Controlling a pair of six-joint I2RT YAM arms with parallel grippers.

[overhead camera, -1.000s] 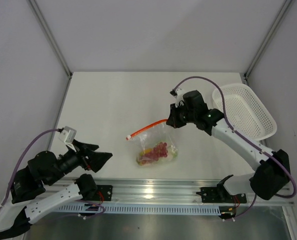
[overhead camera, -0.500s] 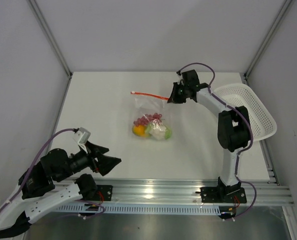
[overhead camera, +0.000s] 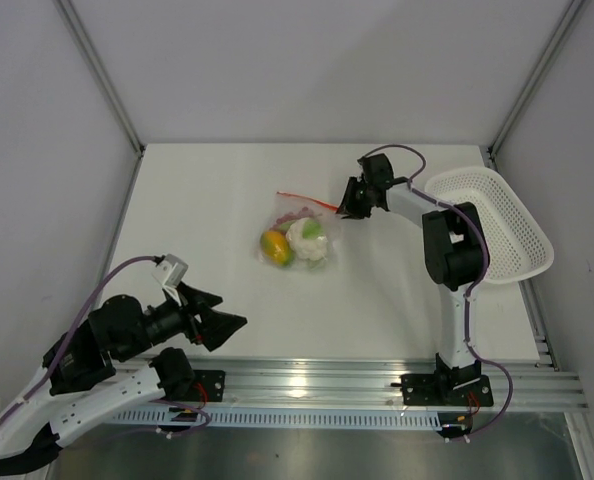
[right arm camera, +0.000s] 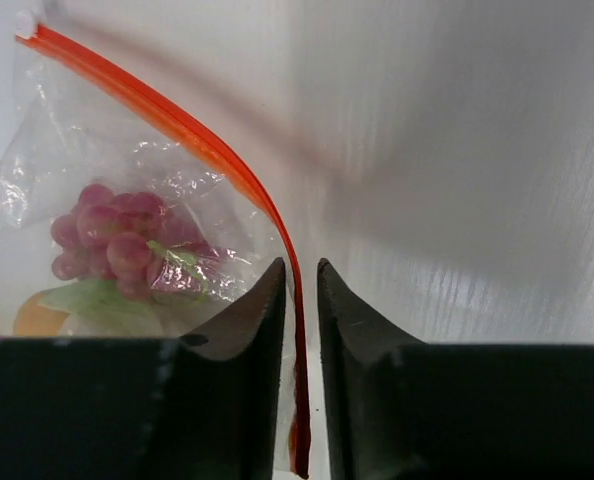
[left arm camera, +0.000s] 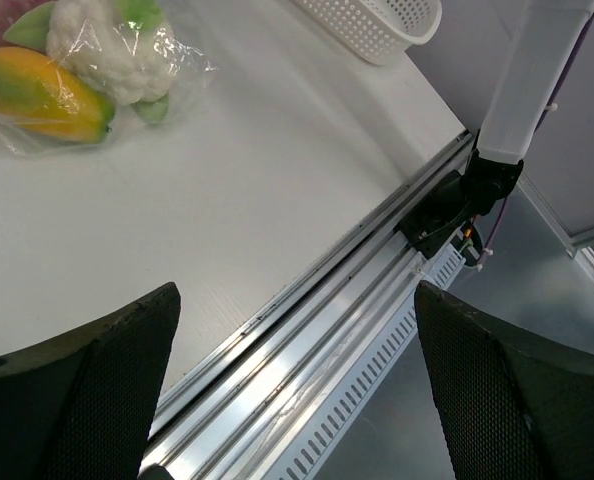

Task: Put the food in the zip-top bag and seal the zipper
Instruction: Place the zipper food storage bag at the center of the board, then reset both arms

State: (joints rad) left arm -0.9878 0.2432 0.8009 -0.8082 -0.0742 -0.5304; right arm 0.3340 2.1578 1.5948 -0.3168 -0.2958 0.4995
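Right jaws nearly together, zipper loose between them. Zip-top bag [overhead camera: 299, 238] lying mid-counter [overhead camera: 207, 200], food [overhead camera: 275, 246] inside. Left jaws spread wide, empty, above near counter edge, well apart from bag.

The white table [overhead camera: 197, 200] has a clear zip-top bag [overhead camera: 295, 218] lying near its middle, with a yellow-orange fruit [overhead camera: 274, 246] and a white cauliflower [overhead camera: 307, 240] inside. A white mesh basket [overhead camera: 497, 230] sits at the right edge, well apart from the bag

One zip-top bag [right arm camera: 77, 110], one yellow-orange fruit [overhead camera: 274, 246], one cauliflower [overhead camera: 307, 240], one grape bunch [right arm camera: 107, 235], one basket [overhead camera: 492, 225]
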